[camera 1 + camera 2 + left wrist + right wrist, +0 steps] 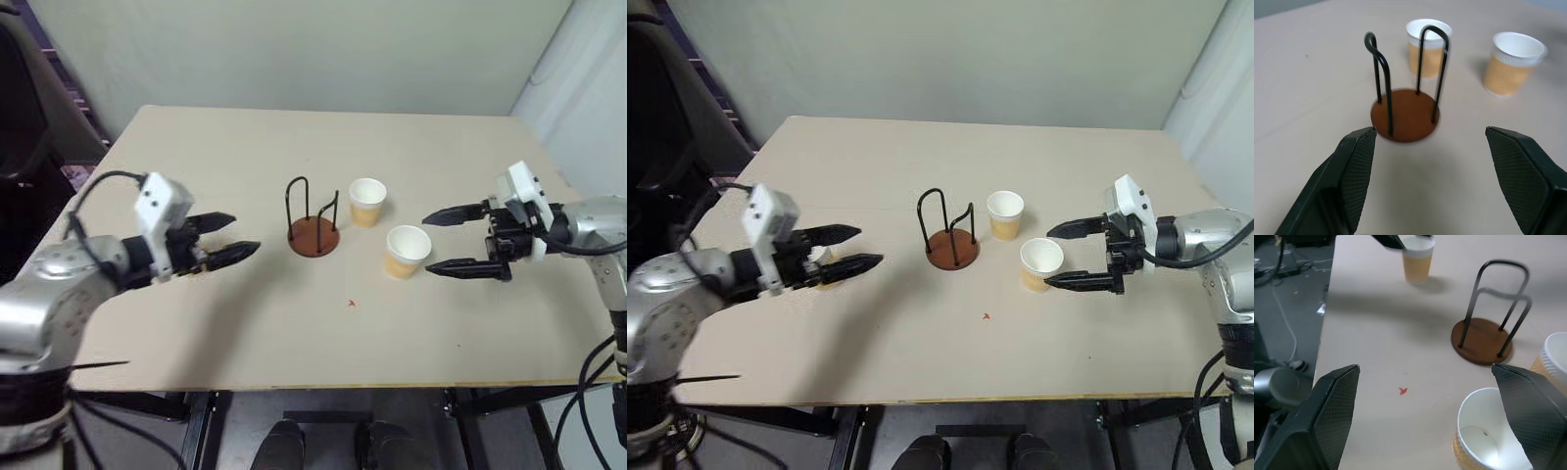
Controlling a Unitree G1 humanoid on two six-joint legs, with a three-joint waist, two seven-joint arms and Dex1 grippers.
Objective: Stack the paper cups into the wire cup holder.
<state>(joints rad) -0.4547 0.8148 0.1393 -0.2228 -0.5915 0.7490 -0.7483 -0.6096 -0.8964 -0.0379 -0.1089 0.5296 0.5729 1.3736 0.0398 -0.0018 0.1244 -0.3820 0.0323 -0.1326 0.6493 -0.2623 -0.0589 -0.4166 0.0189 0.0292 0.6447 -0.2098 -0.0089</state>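
Your counter (294,333) is a pale beige board with a small red mark (352,304), set against a plain wall. Your left gripper (847,248) hovers with fingers released near one paper cup (1418,262). The wire cup holder (313,220) stands centre, empty. Two further cups (367,203) (407,251) stand beside it; your right gripper (453,240), fingers spread, sits just beside the nearer one.

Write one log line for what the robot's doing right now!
holder: empty | cups: two right of holder, one by left end effector | both end effectors open, right near cup
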